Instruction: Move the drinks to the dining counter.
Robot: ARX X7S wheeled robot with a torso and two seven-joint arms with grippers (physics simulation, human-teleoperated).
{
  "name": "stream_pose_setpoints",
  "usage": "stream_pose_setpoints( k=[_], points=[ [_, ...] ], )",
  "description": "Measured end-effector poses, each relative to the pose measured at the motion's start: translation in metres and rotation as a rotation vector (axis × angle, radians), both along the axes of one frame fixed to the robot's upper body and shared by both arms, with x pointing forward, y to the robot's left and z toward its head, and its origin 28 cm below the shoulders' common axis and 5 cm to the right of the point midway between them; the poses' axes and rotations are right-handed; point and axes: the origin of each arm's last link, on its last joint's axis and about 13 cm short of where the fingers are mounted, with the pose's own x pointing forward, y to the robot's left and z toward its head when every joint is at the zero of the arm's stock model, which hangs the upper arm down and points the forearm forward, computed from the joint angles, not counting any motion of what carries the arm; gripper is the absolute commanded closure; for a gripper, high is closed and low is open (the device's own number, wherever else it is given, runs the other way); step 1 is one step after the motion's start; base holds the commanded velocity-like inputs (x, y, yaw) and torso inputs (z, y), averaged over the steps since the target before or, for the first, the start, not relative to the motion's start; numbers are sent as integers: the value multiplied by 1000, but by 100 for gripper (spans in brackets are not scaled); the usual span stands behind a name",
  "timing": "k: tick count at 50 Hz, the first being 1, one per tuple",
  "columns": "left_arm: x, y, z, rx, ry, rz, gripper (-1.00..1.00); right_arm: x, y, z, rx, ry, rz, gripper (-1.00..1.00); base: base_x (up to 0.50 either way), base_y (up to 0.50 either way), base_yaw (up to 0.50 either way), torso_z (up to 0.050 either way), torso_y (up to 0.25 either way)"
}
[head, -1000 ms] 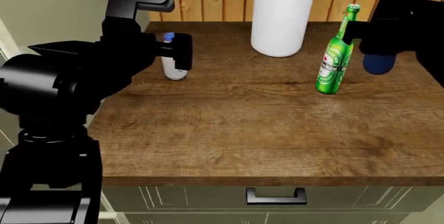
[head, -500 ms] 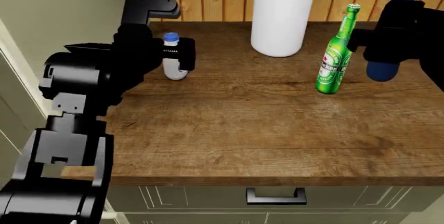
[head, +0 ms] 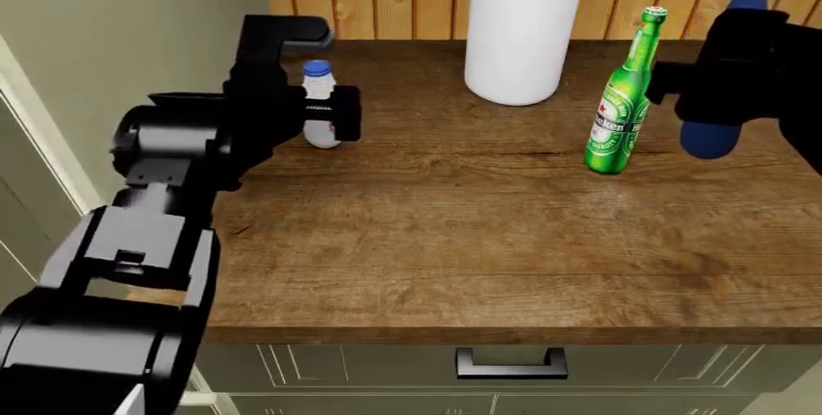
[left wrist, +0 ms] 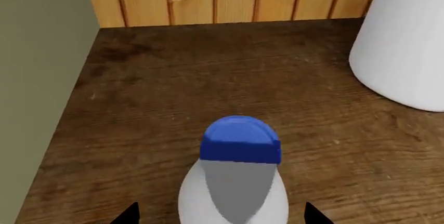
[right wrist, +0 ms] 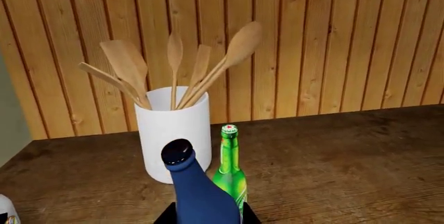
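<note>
Bottles all at the dark wood worktop over the drawers, none on the dining counter, which isn't in any view. So no drink is delivered, by my read; the task is at the pickup stage.

Left gripper sits around the small white bottle, blue cap sticking up between the jaws. Looks still open around it: the wrist view shows two dark jaw tips either side of the body, with gaps between. Bottle upright near the worktop's back left corner, its base still on the wood.

Right gripper grips the dark-blue bottle, which hangs clear of the worktop at the right edge, neck up. Wrist view shows its neck right in front of the camera.

Green bottle stands upright and untouched, just beside the right gripper and near the white utensil holder with wooden spoons.

Left to do: close on and lift the white bottle, carry it and the dark-blue one to the counter, set them down, return for the green one.
</note>
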Motion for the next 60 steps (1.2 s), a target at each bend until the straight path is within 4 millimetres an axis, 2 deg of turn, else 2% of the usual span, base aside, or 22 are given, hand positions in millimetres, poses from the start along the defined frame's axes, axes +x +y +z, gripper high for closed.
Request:
stream_pose_setpoints(
  k=[8,9,24,30,35,46,52,60],
  points=[
    [6,3,-7,-17,5,3,-100,-1,1,0,-5,6,-1,100,0,0,0,0,0],
    [6,3,-7,-19,5,2,100,-1,1,0,-6,6,-1,100,0,0,0,0,10],
    [6,13,-9,-51,-13,-2,100,-2,1,-1,-9,11,-4,100,0,0,0,0,0],
    [-2,17,-1,-59,-64,17,100,-2,2,-4,-30,-4,18,100,0,0,0,0,0],
    [-19,16,18,-73,-136,13,100,-2,5,-5,-75,-53,43,100,0,0,0,0,2],
    [-72,15,58,-106,-273,-29,100,1,10,-8,-113,-104,87,100,-74,0,0,0,1],
    [-92,16,65,-97,-314,-44,100,3,12,-9,-121,-112,104,100,-500,0,0,0,0],
    [-105,16,67,-69,-335,-57,100,4,14,-9,-128,-118,115,100,-500,0,0,0,0]
  ],
)
